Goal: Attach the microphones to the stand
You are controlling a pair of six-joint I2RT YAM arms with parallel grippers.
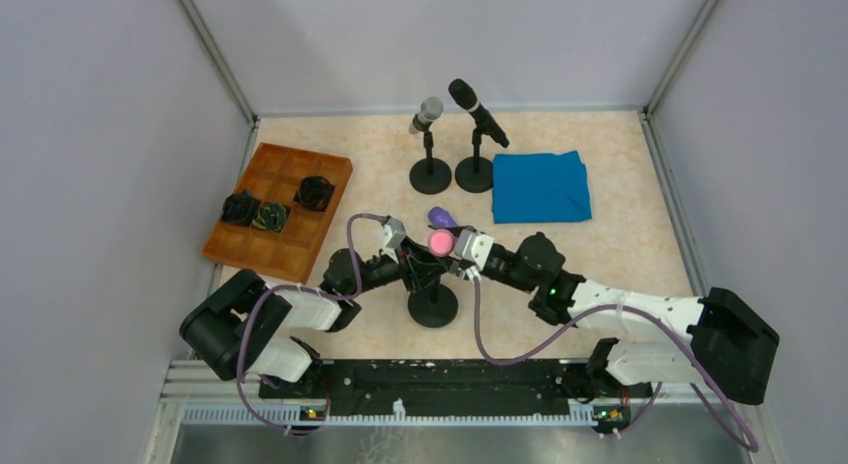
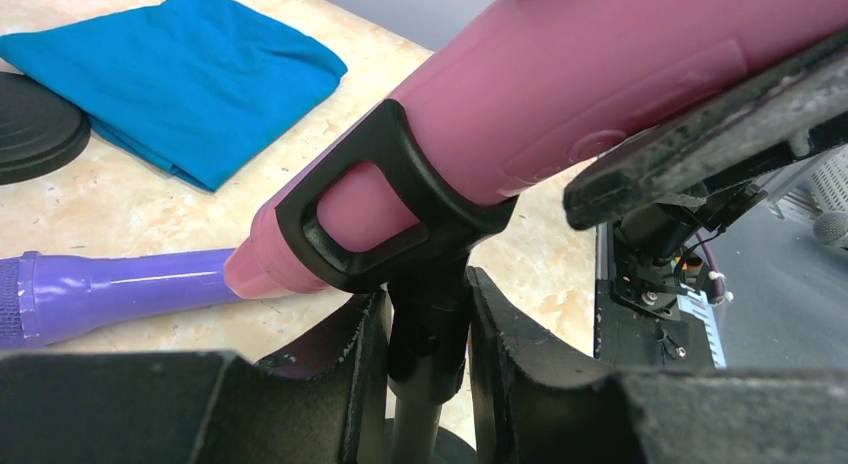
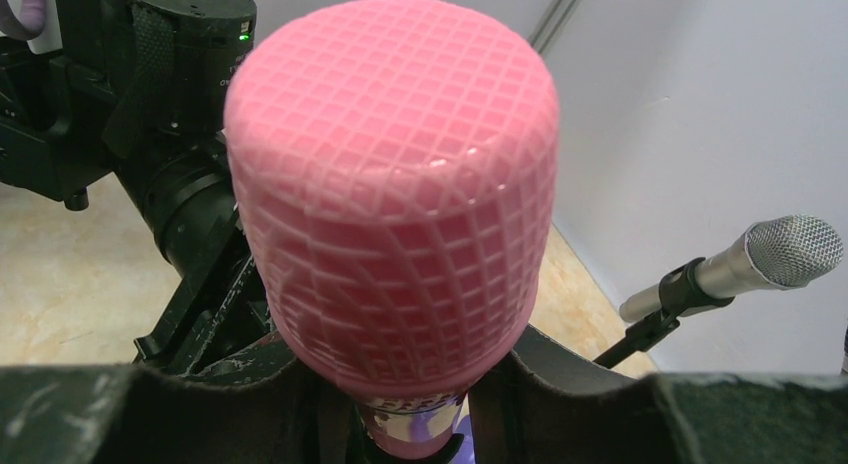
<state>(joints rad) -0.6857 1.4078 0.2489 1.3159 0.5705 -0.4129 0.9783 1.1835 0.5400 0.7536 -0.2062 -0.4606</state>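
Note:
The pink microphone (image 1: 440, 243) sits tilted in the black clip (image 2: 390, 204) of the near stand (image 1: 433, 304). My right gripper (image 1: 462, 252) is shut on its body just under the pink mesh head (image 3: 395, 194). My left gripper (image 2: 428, 314) is shut on the stand's stem right below the clip. A purple microphone (image 1: 442, 218) lies flat on the table just behind the stand. At the back, a silver-grey microphone (image 1: 427, 114) and a black microphone (image 1: 477, 111) each sit in a stand of their own.
A folded blue cloth (image 1: 540, 186) lies at the back right, beside the two rear stand bases. An orange compartment tray (image 1: 280, 209) holding small black items sits at the left. Grey walls close in the table on three sides.

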